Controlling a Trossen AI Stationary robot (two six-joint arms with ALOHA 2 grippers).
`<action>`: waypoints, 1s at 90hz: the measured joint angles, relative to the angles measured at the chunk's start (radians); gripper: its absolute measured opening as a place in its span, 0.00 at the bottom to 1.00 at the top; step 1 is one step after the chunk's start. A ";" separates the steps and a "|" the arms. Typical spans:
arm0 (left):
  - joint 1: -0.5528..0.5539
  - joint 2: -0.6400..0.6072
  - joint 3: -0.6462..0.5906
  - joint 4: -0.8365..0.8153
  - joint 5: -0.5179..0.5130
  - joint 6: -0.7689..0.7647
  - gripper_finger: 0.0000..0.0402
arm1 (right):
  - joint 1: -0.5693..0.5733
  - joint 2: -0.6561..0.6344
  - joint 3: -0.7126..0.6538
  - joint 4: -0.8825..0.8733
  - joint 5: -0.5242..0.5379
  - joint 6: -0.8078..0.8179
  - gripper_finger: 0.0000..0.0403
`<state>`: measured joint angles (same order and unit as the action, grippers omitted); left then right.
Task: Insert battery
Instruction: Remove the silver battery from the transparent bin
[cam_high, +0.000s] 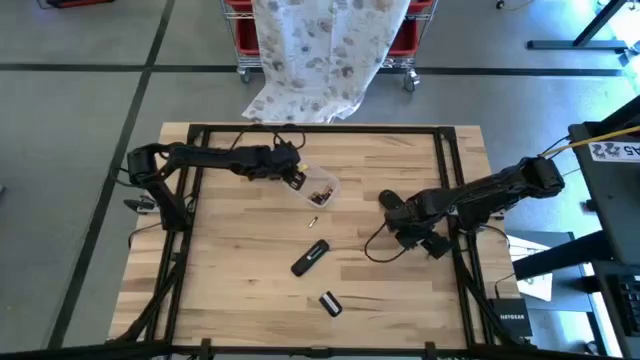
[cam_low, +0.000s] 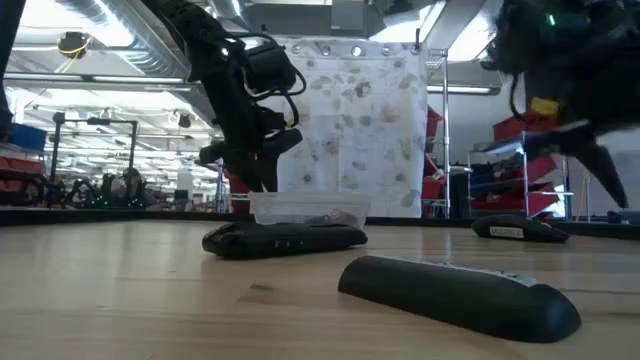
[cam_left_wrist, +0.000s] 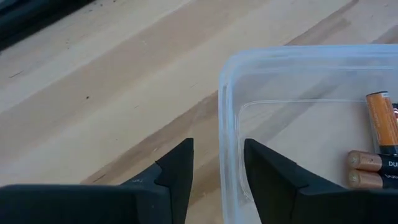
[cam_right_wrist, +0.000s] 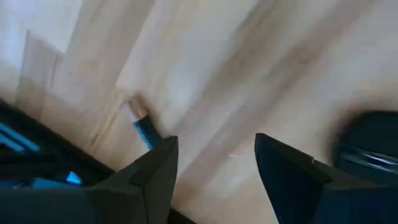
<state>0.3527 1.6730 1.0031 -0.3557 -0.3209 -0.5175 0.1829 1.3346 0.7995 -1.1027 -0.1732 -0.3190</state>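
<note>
Pale plank table (cam_high: 230, 260): left tool (cam_left_wrist: 217, 163) straddles clear plastic tub (cam_left_wrist: 231, 81) rim, fingers parted.

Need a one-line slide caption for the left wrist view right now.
Left gripper open astride the clear container's rim, batteries lying inside.

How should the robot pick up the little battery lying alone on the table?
Grip the loose battery across its thin middle, coming straight down from above. It lies flat on the bare wood table, apart from the clear container and the remote, so its round sides look free for the fingers.
</note>
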 joint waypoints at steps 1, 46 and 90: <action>0.000 0.000 0.000 0.000 0.003 0.000 0.31 | 0.000 0.000 0.009 0.002 -0.002 0.024 0.48; 0.028 0.000 0.000 0.001 0.133 0.063 0.31 | 0.158 -0.008 -0.002 0.028 0.000 1.803 0.48; 0.056 0.000 0.001 0.027 0.241 0.231 0.31 | 0.426 -0.001 -0.164 0.080 0.040 2.645 0.48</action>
<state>0.4088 1.6730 1.0039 -0.3290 -0.0796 -0.2868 0.6090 1.3333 0.6353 -1.0225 -0.1328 2.3258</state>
